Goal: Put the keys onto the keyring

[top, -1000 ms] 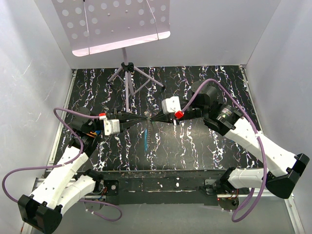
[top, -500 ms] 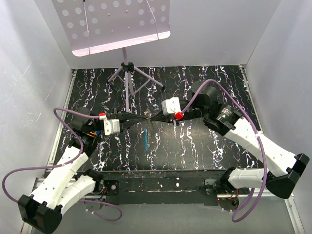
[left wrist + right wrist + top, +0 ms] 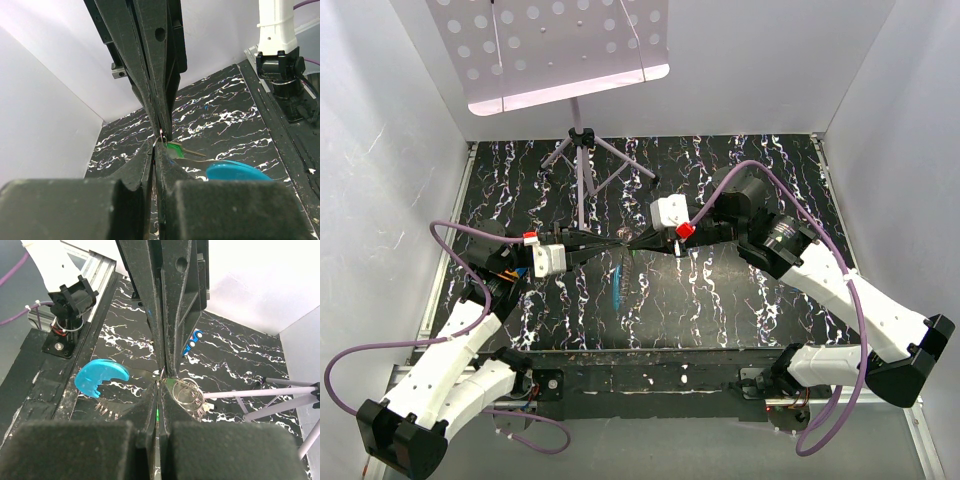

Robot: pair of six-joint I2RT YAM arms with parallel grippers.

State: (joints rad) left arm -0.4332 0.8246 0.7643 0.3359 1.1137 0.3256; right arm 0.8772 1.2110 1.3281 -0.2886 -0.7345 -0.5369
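Both grippers meet tip to tip above the middle of the dark marbled table. My left gripper [image 3: 620,243] [image 3: 154,144] is shut, its tips pinching the keyring [image 3: 187,392], a bundle of thin silvery loops beside the tips. A light-blue tag [image 3: 617,280] [image 3: 235,171] [image 3: 100,376] hangs below the ring. My right gripper [image 3: 638,243] [image 3: 161,382] is shut on the key [image 3: 175,150], whose green head sits at the meeting tips with its blade pointing away. A green sliver of the key [image 3: 157,411] shows between the right pads.
A purple tripod stand [image 3: 582,170] rises behind the grippers and carries a perforated white board [image 3: 560,50]. White walls close in the table on three sides. A metal rail [image 3: 650,365] runs along the near edge by the arm bases.
The right gripper has hardly moved while staying shut. The blue tag has swung a little to the left. The left arm holds still.
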